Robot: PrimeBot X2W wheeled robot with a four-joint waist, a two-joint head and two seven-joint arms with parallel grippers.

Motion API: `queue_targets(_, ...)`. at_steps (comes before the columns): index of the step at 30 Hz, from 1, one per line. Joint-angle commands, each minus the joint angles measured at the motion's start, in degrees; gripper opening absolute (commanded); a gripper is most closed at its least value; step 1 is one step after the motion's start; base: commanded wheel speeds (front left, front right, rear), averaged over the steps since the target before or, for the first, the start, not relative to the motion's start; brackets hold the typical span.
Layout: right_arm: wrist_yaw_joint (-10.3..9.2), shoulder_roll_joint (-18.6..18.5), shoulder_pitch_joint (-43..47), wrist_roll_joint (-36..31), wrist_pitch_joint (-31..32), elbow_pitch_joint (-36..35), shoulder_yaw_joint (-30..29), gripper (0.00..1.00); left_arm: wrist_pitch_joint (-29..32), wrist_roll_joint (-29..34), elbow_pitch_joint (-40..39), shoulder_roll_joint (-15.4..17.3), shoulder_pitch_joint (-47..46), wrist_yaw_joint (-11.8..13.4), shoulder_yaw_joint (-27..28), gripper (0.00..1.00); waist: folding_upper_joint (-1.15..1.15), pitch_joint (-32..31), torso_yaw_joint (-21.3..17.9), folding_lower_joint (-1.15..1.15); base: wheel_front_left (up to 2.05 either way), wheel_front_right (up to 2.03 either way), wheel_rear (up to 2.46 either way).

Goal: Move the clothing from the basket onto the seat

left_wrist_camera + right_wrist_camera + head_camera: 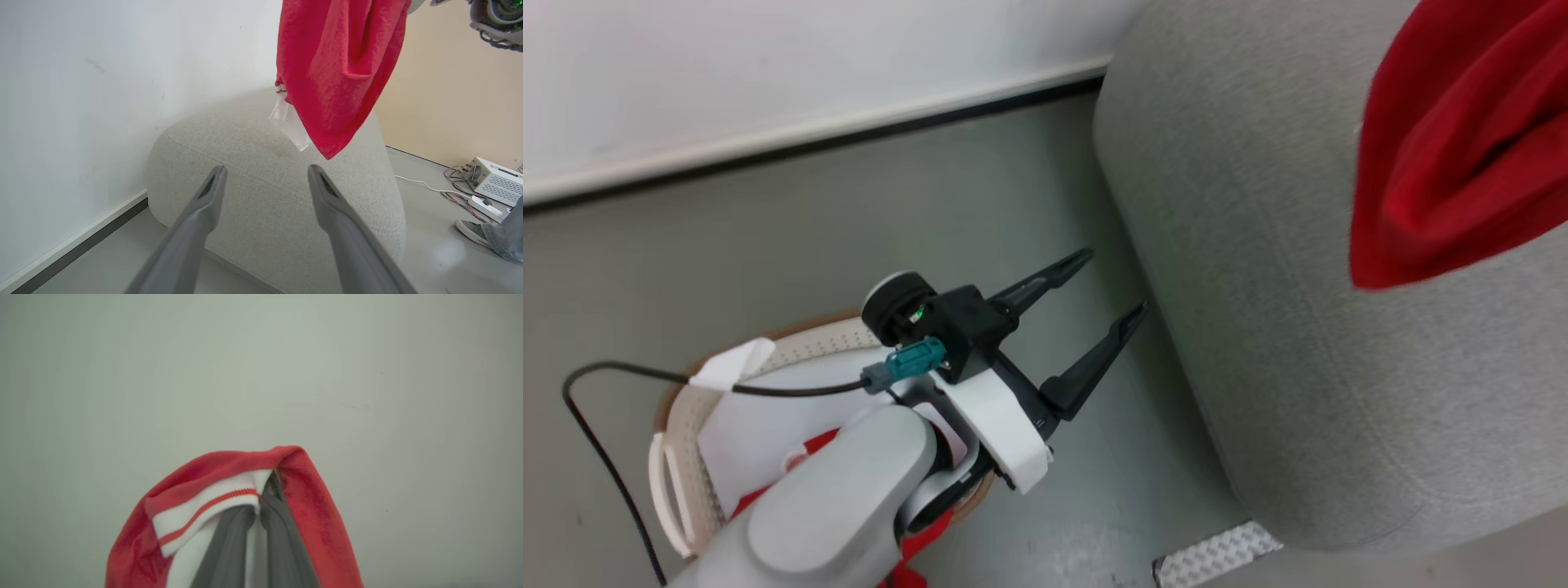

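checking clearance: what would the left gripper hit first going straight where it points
Probably the large light-grey fabric sofa, at its rounded side; the open left gripper aims at it, depth unclear.

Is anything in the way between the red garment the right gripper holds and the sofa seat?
Nothing visible. The red garment, pinched in the right gripper, hangs in open air above the sofa. The open left gripper is off to the side, beside the sofa, not under the garment.

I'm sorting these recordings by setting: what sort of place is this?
Probably a test room dressed as a living space: a grey sofa on bare floor by a plain wall, with loose cables and a white electronics box on the floor.
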Motion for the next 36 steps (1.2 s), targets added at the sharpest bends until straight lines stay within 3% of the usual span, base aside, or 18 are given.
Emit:
queue_targets(1,-0.12,-1.2,-1.5,-0.3,0.0,1.3,-0.8,0.0,0.2,0.2,-0.6,0.6,-0.9,0.0,0.1,1.0,0.0,5.1,3.6,-0.01,0.0,0.0,0.0)
queue_targets(9,-0.12,-7.8,-9.2,3.8,0.0,12.4,-7.6,0.0,1.7,1.7,-3.2,2.1,-3.8,0.5,0.5,1.0,0.0,12.0,7.5,-0.01,0.0,0.0,0.0)
queue_targets(13,-0.12,-11.1,-11.0,3.7,0.0,19.7,-8.3,0.0,2.4,2.2,-4.6,3.1,-4.6,1.0,0.7,1.0,0.0,14.8,8.4,-0.01,0.0,0.0,0.0)
queue_targets(17,-0.12,-11.9,-12.5,2.7,0.0,27.1,-6.0,0.0,2.7,2.6,-5.6,3.8,-5.1,1.3,0.9,1.0,0.0,16.9,8.9,-0.01,0.0,0.0,0.0)
queue_targets(21,-0.12,-10.3,-13.5,2.8,1.5,34.3,-2.0,0.0,2.6,2.7,-6.0,4.1,-5.4,1.6,1.0,1.0,0.0,17.8,9.2,-0.01,0.0,0.0,0.0)
queue_targets(26,-0.12,-8.8,-14.0,5.1,9.3,41.9,2.7,0.0,2.0,2.3,-5.6,3.9,-5.6,1.7,1.0,1.0,0.0,17.8,9.8,-0.01,0.0,0.0,0.0)
queue_targets(32,-0.12,-10.0,-15.2,8.8,19.1,46.9,7.4,0.0,1.4,1.6,-4.8,3.6,-5.5,1.8,1.1,1.0,0.0,16.9,10.4,-0.01,0.0,0.0,0.0)
queue_targets(34,-0.12,-10.2,-16.0,9.7,20.4,47.4,8.6,0.44,1.0,1.5,-4.4,3.3,-5.3,1.8,1.0,1.0,0.0,16.3,10.6,-0.01,0.0,0.0,0.0)
queue_targets(35,-0.12,-10.5,-16.2,10.0,20.8,47.6,9.1,0.58,0.8,1.4,-4.2,3.2,-5.2,1.9,1.0,1.0,0.0,15.9,10.6,-0.01,0.0,0.0,0.0)
queue_targets(36,-0.12,-10.8,-16.4,10.2,21.3,47.8,9.9,1.0,0.5,1.2,-3.9,3.1,-4.9,1.9,1.0,1.0,0.0,15.4,10.6,-0.01,0.0,0.0,0.0)
